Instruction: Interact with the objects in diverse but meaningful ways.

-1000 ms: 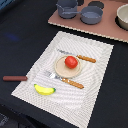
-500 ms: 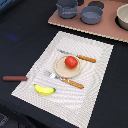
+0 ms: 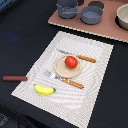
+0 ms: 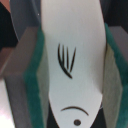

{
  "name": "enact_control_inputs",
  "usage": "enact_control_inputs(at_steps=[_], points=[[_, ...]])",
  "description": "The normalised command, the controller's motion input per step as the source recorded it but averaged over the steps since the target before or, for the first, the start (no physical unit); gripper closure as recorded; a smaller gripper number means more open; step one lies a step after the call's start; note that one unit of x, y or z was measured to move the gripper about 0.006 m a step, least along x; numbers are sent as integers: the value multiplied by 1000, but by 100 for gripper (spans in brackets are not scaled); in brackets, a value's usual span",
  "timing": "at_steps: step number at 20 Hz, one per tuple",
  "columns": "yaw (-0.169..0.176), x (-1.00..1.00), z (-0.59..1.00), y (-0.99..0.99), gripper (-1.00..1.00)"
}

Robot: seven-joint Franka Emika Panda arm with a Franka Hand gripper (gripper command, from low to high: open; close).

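In the wrist view the gripper [image 4: 70, 75] is clamped on a white fish [image 4: 72, 60], its green-padded fingers [image 4: 32, 90] pressed against both flat sides; the fish shows black gill lines, a curved mouth and a dot eye. In the exterior view neither arm nor fish appears. Nearest lies a yellow banana [image 3: 44, 90] on the striped placemat [image 3: 95, 95]; off the mat, toward the exterior view's left, rests a plain reddish-brown stick [image 3: 15, 78] on the dark table [image 3: 25, 30]; further in, a fork [image 3: 65, 80] lies beside a small plate [image 3: 62, 67] carrying a red tomato [image 3: 71, 62]; a knife [image 3: 79, 57] lies just behind the plate; farthest, grey pots [image 3: 82, 12] stand on a brown board [image 3: 75, 24].
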Motion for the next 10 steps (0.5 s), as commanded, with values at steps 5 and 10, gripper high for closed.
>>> enact_control_inputs(at_steps=[5, 10], points=[[0, -53, -280, -329, 100], [0, -63, -295, -336, 100]])
